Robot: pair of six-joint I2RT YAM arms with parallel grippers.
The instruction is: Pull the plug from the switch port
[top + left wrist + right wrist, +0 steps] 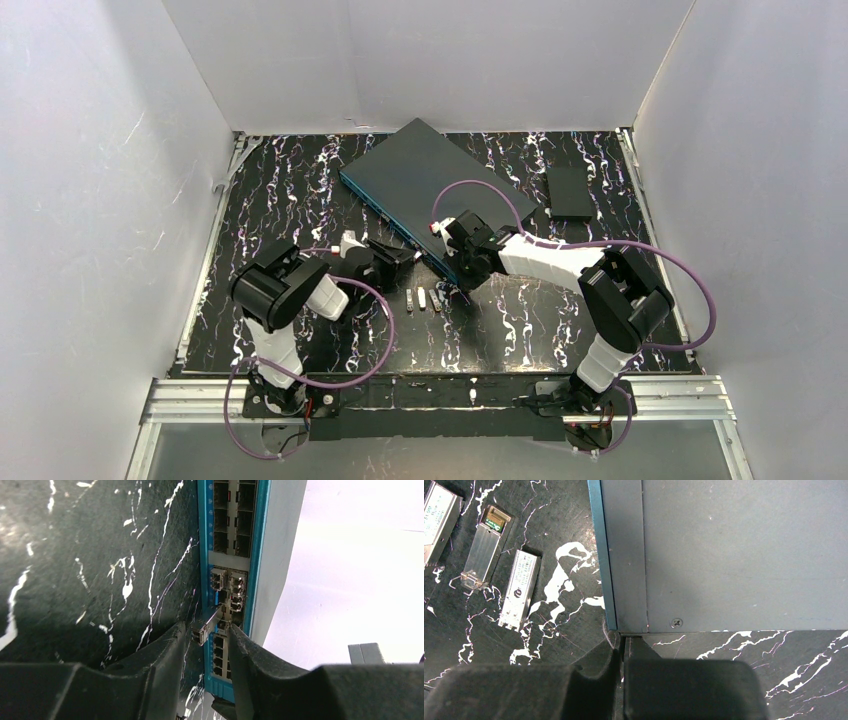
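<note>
The switch [440,175] is a large flat dark grey box lying at an angle, with its teal port edge [205,555] facing my left arm. A small silver plug [209,624] sticks out of a port on that edge, slanting toward the mat. My left gripper [205,639] is open, with one finger on each side of the plug's outer end, not closed on it. It also shows in the top view [405,255]. My right gripper [622,642] is shut and empty, with its tips against the switch's near corner [624,625].
Three loose silver modules [519,587] lie on the black marbled mat left of the switch corner; they also show in the top view [423,298]. A small black box [570,192] sits at the back right. White walls enclose the mat.
</note>
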